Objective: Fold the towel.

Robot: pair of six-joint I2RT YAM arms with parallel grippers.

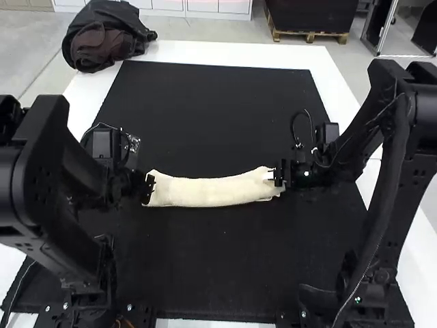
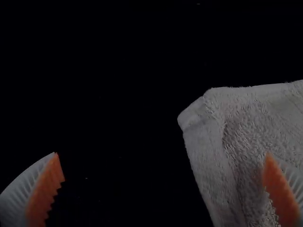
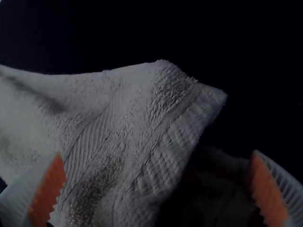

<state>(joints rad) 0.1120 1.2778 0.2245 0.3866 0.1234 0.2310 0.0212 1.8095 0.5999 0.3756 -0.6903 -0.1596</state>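
Black mat (image 1: 205,273) under towel (image 1: 212,192), narrow strip. Left gripper (image 2: 162,153), right gripper (image 3: 156,153) wide near ends — off-centre closing may catch only one layer, pulling folds loose.

A white tabletop (image 1: 232,55) carries a large black mat (image 1: 218,256), its white surface showing as a margin past the mat's far edge, along both sides and in a strip at the near edge. A few pale specks dot the mat. On it, near the middle, a cream towel (image 1: 212,193) lies as a long, narrow band running left to right, bowed slightly, its far edge dipping midway. Both wrist views show its terry pile; the right one also shows flatter ribbed bands near an end. At the tabletop's far left corner sits a dark, slumped bag (image 1: 106,34) with a brownish patch, just beside the mat.
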